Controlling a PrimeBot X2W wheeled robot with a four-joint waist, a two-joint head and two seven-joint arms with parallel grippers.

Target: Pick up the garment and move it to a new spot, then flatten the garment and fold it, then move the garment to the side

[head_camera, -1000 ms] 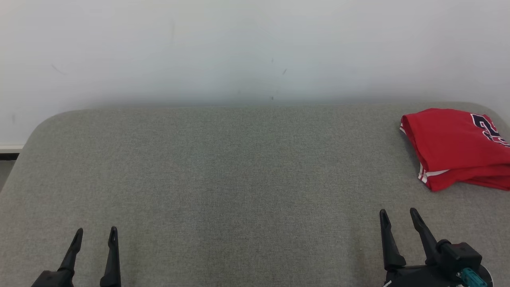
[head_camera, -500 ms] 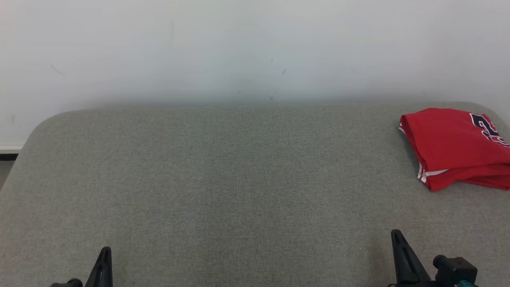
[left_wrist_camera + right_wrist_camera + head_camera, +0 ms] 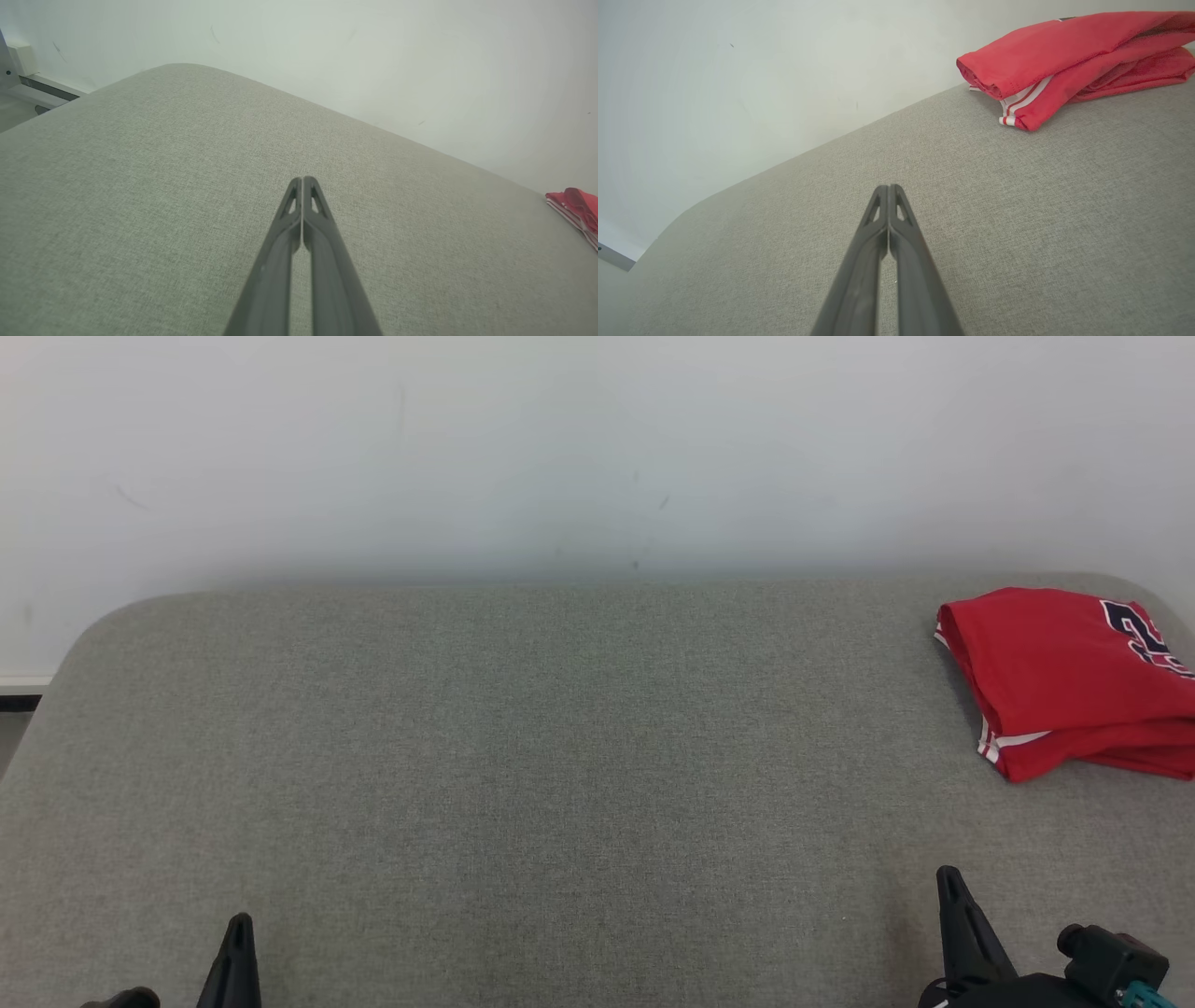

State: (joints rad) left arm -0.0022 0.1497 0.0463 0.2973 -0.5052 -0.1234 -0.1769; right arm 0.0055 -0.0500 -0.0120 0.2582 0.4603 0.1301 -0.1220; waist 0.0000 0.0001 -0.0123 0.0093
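at the far right of the grey worktop (image 3: 560, 756) the red garment (image 3: 1064, 681) lies folded in a flat pile. i judge it lies there because the move to the side is already done. the left tool (image 3: 302, 179) and the right tool (image 3: 888, 187) are at the near edge, well apart from it, with fingers pressed fully together and holding nothing.

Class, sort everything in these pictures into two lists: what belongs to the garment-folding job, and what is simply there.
Belongs to the job:
- red garment, folded, at the right
- grey padded surface it lies on
- left gripper, jaws shut
- right gripper, jaws shut

Simply there:
- white wall
- pale strip at the wall's foot
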